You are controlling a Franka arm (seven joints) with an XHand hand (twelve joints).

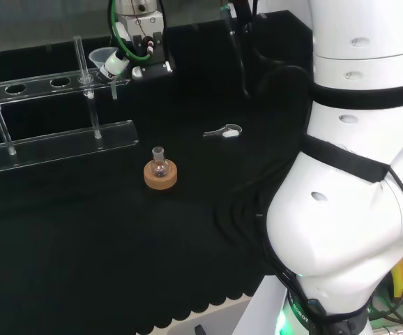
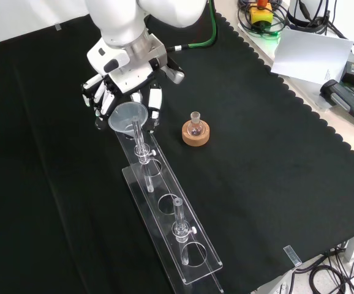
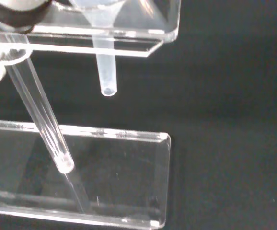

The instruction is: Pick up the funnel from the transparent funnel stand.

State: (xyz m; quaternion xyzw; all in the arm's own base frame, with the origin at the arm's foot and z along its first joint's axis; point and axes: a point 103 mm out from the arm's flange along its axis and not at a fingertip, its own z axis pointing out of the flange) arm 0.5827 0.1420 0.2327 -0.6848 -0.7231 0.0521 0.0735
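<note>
Front view, upper left: hand (image 2: 125,92) w/ fingers curled round funnel (image 2: 128,116), which sits in end hole of clear funnel stand (image 2: 186,260); stem hangs thru. Flask on cork ring (image 2: 196,133) center.

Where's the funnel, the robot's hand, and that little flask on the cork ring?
funnel (image 2: 127,116), front view, on its cone rim.
hand (image 2: 141,81), front view, on its back.
flask (image 2: 195,126), front view, on its round glass body.
cork ring (image 1: 161,177), head view, flat on the table.

Lab bench: clear funnel stand (image 2: 171,214), flask (image 2: 195,124)
</note>
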